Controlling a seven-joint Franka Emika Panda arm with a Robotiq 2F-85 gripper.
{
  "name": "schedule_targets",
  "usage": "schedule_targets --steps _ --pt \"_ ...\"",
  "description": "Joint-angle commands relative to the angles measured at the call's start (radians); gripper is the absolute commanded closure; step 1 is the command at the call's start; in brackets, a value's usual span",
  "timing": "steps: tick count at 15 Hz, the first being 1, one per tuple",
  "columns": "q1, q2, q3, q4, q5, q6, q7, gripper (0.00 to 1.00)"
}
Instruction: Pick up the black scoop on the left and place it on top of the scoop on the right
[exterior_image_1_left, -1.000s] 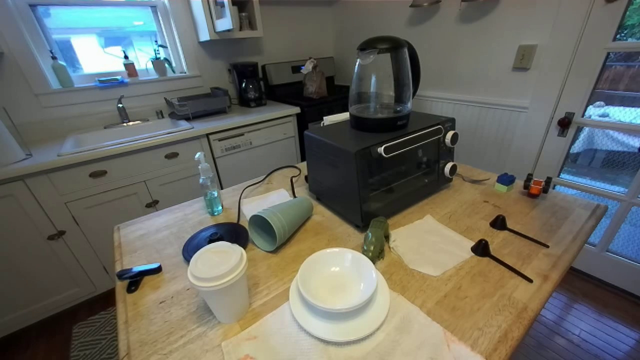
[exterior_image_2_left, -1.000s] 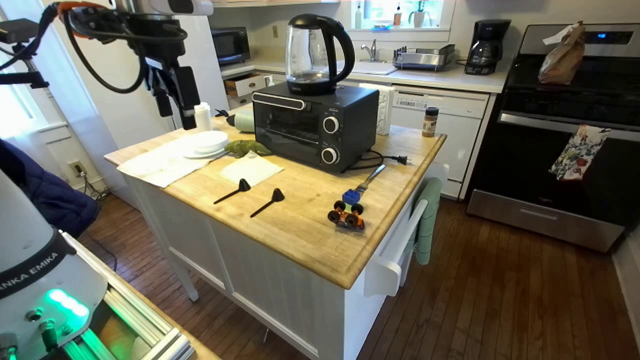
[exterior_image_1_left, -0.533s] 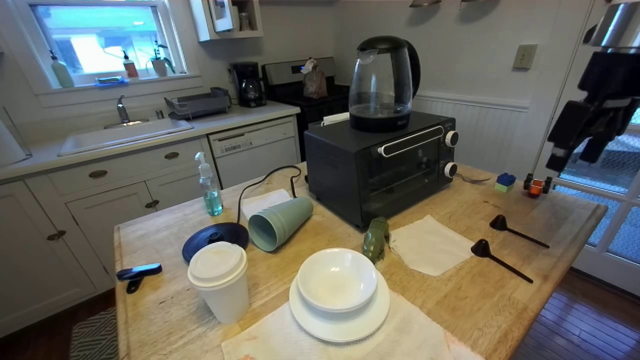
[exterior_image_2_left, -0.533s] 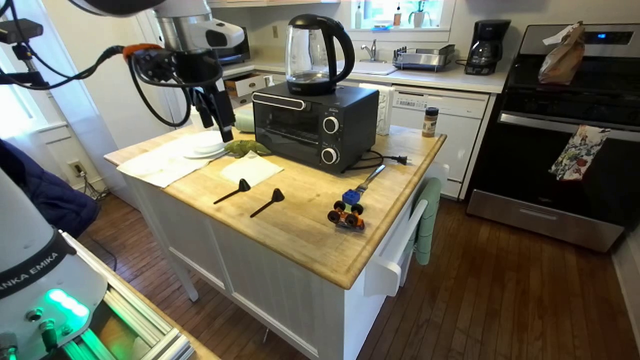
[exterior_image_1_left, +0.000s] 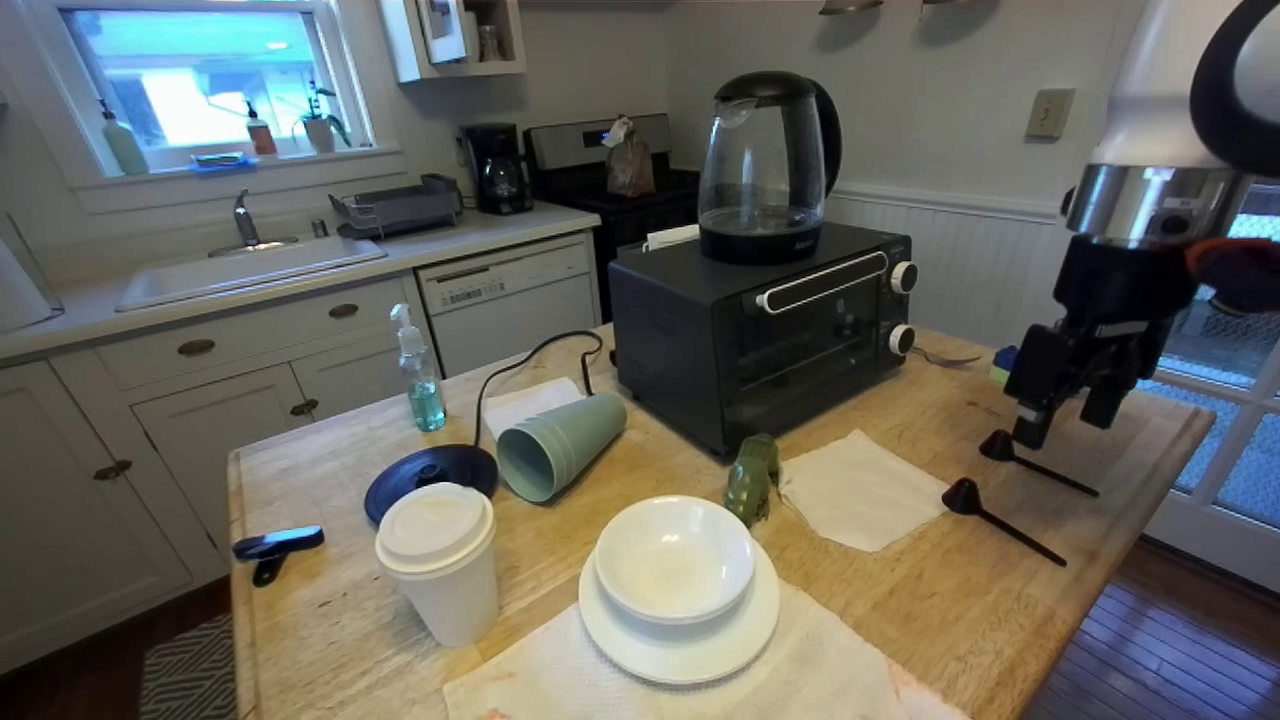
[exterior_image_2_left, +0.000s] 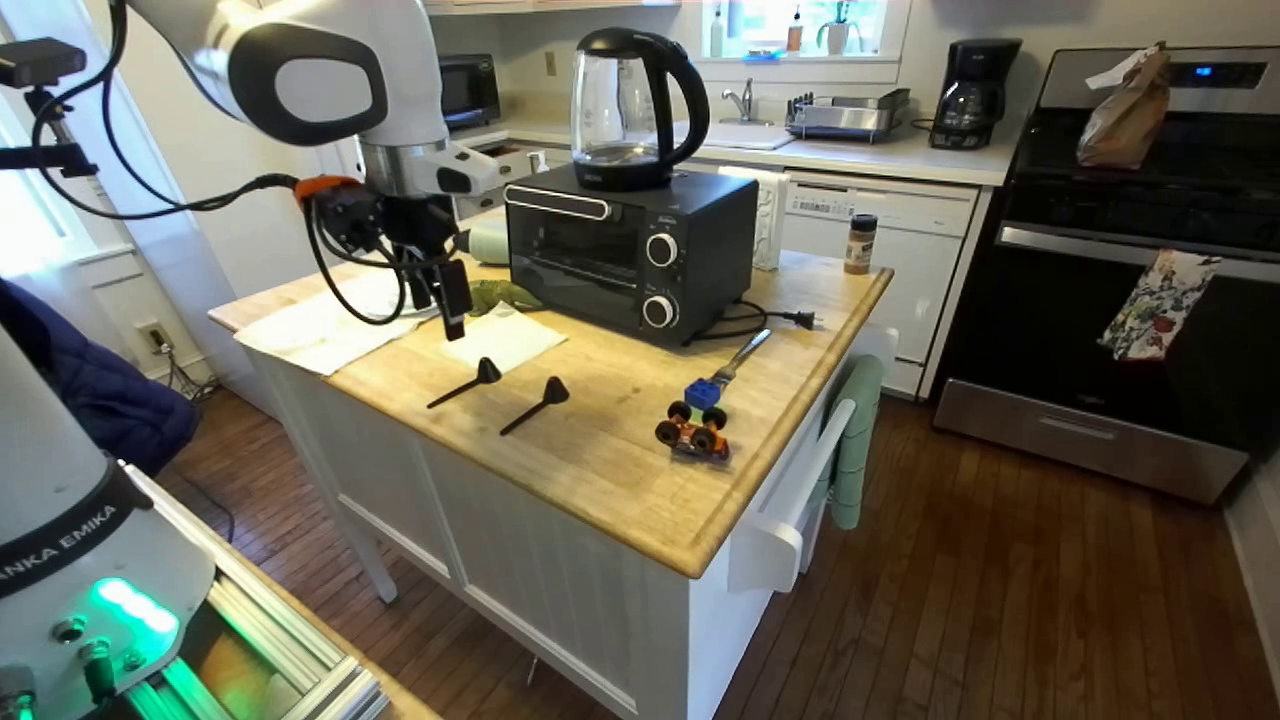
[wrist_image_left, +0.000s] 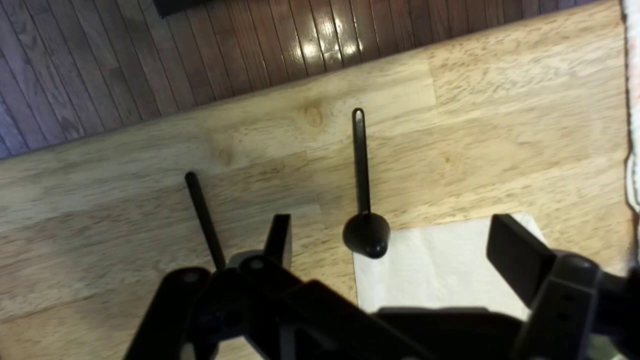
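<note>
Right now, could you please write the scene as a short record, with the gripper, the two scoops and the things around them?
sides: as both exterior views show them
gripper: open, holding nothing, above the table
left scoop: black, on the table, beside the napkin; contact unclear
right scoop: black, on the table, apart from the left scoop
oven: black, with the kettle on top
toy car: near the blue block
stacking: not yet done
</note>
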Motion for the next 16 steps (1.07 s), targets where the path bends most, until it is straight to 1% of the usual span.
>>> schedule_targets --steps 1,3,6,8,9,11,14,16 --pt "-0.003 0.026 0.011 0.001 0.003 0.011 -0.002 0.00" --pt "-0.001 0.058 0.013 0.003 0.002 0.025 -0.002 0.00" --pt "-0.001 0.063 0.013 0.004 0.002 0.028 -0.002 0.00" --pt "0.010 0.101 0.029 0.004 -0.002 0.044 0.017 0.00" --pt "0.018 0.120 0.038 0.003 0.007 0.070 0.022 0.00" --pt "0.018 0.154 0.060 0.003 -0.013 0.128 0.055 0.00" --pt "0.025 0.206 0.075 0.003 -0.009 0.209 0.049 0.00" --pt "0.028 0.238 0.079 0.003 -0.002 0.238 0.057 0.00"
